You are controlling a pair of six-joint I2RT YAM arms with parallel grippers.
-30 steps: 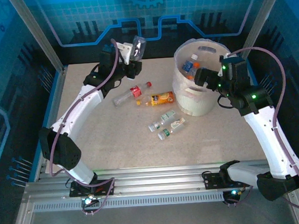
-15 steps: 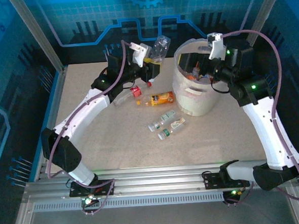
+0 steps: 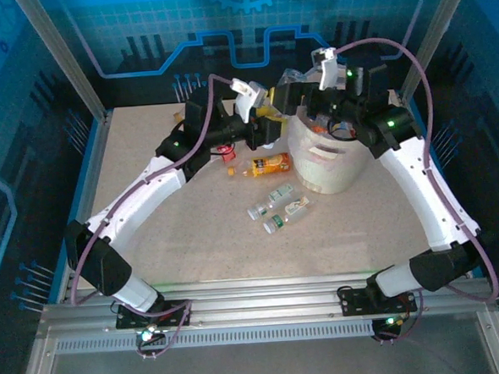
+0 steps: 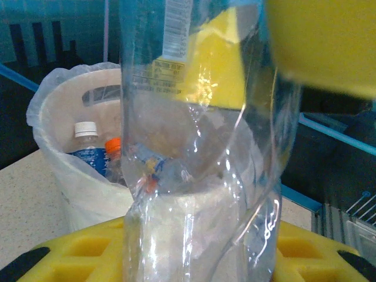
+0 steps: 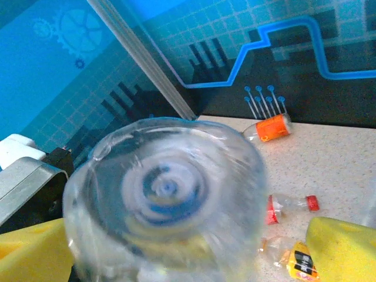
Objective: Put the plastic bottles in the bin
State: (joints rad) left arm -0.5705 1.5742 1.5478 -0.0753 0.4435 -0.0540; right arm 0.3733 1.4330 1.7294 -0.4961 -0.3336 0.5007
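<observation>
Movement in the top view: left gripper (image 3: 271, 118) is holding a clear bottle (image 3: 292, 83) clamped and is bringing it up against the left rim of the bin (image 3: 329, 169). The bin is standing near the far edge of the table (image 3: 193, 241), right of centre. A second ago that bottle was hanging well left of the bin, over the far-left part of the table; half a second ago it was partway across. Right gripper (image 3: 314, 107), jaws standing wide apart, was down at the bin's mouth then. It is now lifting clear and turning toward the incoming bottle. Loose bottles (image 3: 269, 164) are lying near the table's middle, just left of the bin, unmoved. Meaning: the carry is almost done and the release is not yet made. The bottle looks to be at the rim rather than squarely over the mouth.

Left wrist view: yellow pads (image 4: 329, 41) are pressing on the crumpled clear bottle from left and right. Behind it the bin is showing a white-capped bottle (image 4: 87, 147) and an orange-capped bottle (image 4: 113, 147) already inside.

Right wrist view: the clear bottle's round base is sitting between the spread yellow fingers (image 5: 343, 247); whether they are touching it I cannot tell. Beyond, an orange-wrapped bottle (image 5: 267, 128) is lying at the table's far edge, with a red-capped bottle (image 5: 291, 204) nearer. Likely aim: the right gripper is coming around the bottle to take it over from the left gripper.
</observation>
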